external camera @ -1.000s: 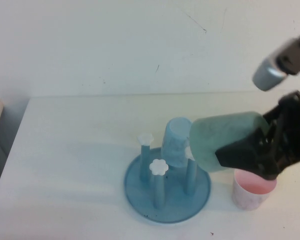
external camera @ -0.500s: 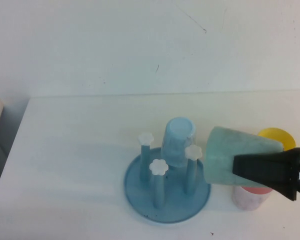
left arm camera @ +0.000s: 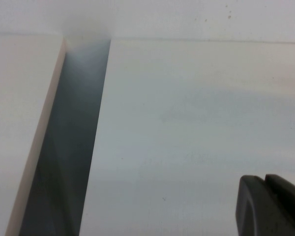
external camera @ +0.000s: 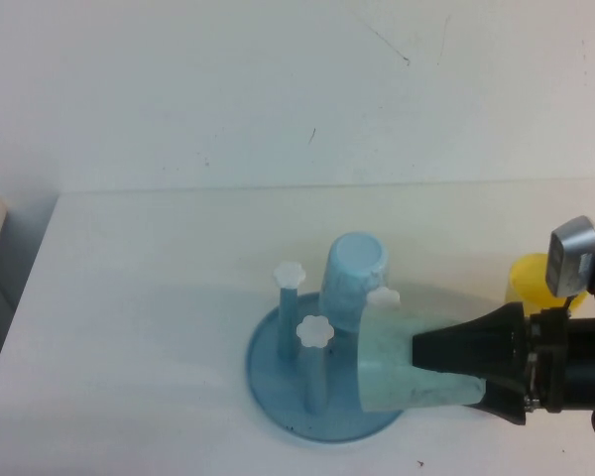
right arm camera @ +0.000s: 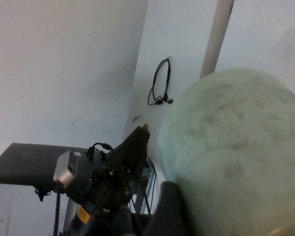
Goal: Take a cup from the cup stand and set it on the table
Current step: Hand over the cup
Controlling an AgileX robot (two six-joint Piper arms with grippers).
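My right gripper point(external camera: 422, 357) is wide open, holding the cup point(external camera: 397, 365), a pale mint-green speckled tumbler. It holds the cup on its side, wide end to the left, low over the right front of the cup stand point(external camera: 278, 389). The cup hides the stand's right peg, except its white cap point(external camera: 382, 296). In the right wrist view the cup point(right arm camera: 236, 147) fills most of the picture's right half beside one dark finger point(right arm camera: 169, 211). A light blue cup point(external camera: 355, 278) sits upside down on the stand's back peg. My left gripper point(left arm camera: 264, 181) shows only in the wrist views, shut, above bare table point(left arm camera: 187, 123).
A yellow cup point(external camera: 529, 278) stands on the table point(external camera: 149, 297) behind my right arm. Two free pegs with white caps point(external camera: 315, 330) stand at the stand's left and front. The table's left edge borders a dark gap point(left arm camera: 69, 147).
My right gripper has carried the mint cup down and leftward, toward the front, from right of the stand to over its right front. The pink cup is now hidden.
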